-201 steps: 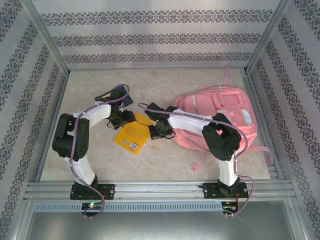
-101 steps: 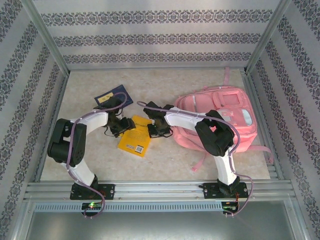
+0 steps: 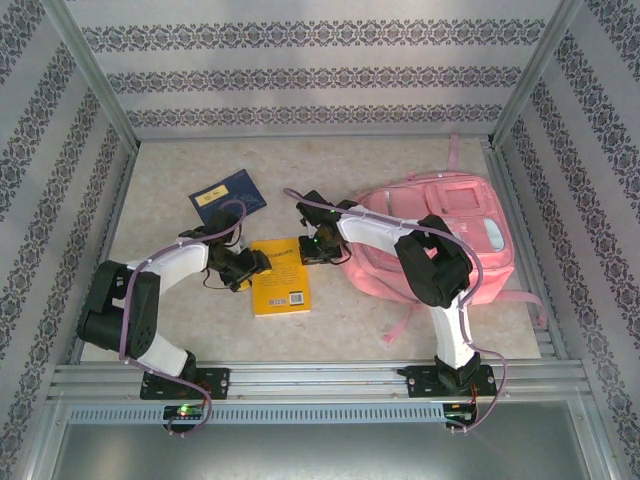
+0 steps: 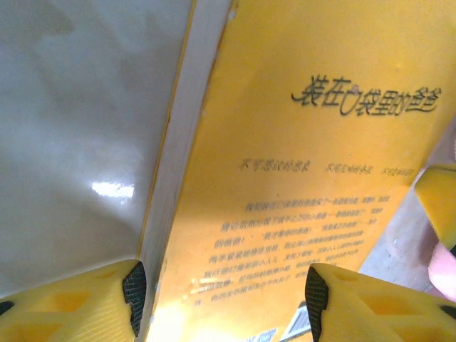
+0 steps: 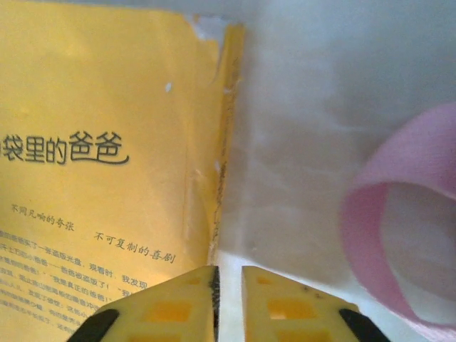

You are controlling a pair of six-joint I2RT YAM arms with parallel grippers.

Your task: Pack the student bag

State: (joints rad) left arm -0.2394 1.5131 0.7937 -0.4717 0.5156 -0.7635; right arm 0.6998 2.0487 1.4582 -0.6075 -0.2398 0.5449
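Observation:
The student bag [image 3: 465,205], large and pink, lies flat at the right of the table, and one of its straps [image 5: 399,214] loops beside my right gripper. A yellow book [image 3: 278,278] with black Chinese print lies flat to the left of the bag. My left gripper [image 3: 243,270] hovers over the book's [image 4: 299,164] left edge. Its jaws [image 4: 224,292] are open wide, with the page edge close to the left pad [image 4: 134,293]. My right gripper [image 3: 313,250] is at the book's [image 5: 107,142] far right corner. Its jaws [image 5: 228,285] are a narrow gap apart with nothing between them.
A dark blue booklet [image 3: 228,195] lies behind the left arm. A metal frame with patterned walls encloses the table [image 3: 330,165]. Pink bag straps [image 3: 400,322] trail toward the near edge by the right arm's base.
The yellow book has turned from a slant to nearly square with the table. The left arm drew back toward the near left, uncovering the blue booklet. The right jaws have parted slightly.

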